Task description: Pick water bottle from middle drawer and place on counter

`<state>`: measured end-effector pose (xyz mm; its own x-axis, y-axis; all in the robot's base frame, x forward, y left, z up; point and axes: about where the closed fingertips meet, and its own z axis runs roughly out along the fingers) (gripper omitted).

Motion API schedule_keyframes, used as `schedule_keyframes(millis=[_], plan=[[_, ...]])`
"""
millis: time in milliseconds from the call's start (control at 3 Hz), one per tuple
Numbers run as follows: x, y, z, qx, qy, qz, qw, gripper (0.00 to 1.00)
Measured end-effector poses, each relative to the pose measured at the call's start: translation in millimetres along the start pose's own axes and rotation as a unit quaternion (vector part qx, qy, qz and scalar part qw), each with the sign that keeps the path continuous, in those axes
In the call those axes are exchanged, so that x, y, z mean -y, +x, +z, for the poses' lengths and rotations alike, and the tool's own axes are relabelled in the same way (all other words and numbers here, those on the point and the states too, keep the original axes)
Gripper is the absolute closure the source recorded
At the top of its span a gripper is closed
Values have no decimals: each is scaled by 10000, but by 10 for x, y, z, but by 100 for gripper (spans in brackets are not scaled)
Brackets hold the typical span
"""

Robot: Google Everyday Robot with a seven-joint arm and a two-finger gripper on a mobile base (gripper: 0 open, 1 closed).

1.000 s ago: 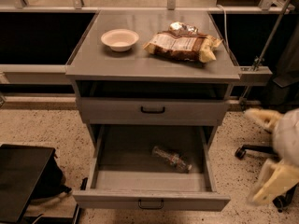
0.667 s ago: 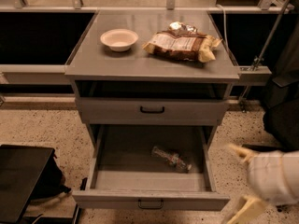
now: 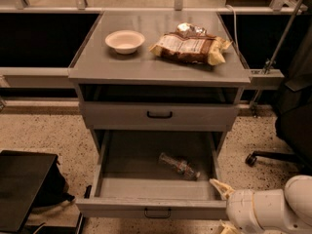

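Note:
The water bottle (image 3: 179, 165) lies on its side in the open middle drawer (image 3: 122, 207), right of centre on the tray floor. The drawer is pulled out, and its front panel has a small black handle. The counter (image 3: 146, 67) above it is a flat grey metal top. My gripper (image 3: 223, 206) is at the bottom right, on a white arm, just outside the drawer's front right corner. Its pale fingers (image 3: 219, 186) are spread apart and hold nothing. The upper fingertip reaches over the drawer's right front rim, right of the bottle and nearer the front, not touching it.
A white bowl (image 3: 125, 41) and a crinkled snack bag (image 3: 190, 47) sit on the counter. The drawer above (image 3: 159, 114) is closed. A black case (image 3: 22, 186) stands on the floor at the left. An office chair base (image 3: 273, 156) is at the right.
My arm has swung left and down from the right edge of the view to the drawer's front right corner. The bottle, bowl and bag have not moved.

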<state>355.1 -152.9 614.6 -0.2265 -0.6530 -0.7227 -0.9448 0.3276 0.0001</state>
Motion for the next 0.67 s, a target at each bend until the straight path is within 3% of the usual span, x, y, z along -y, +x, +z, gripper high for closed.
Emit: schedule_keyframes(millis=[333,667], plan=[[0,0,0,0,0,0,10000,0],[304,-75,-9,138,396,-33,9991,0]])
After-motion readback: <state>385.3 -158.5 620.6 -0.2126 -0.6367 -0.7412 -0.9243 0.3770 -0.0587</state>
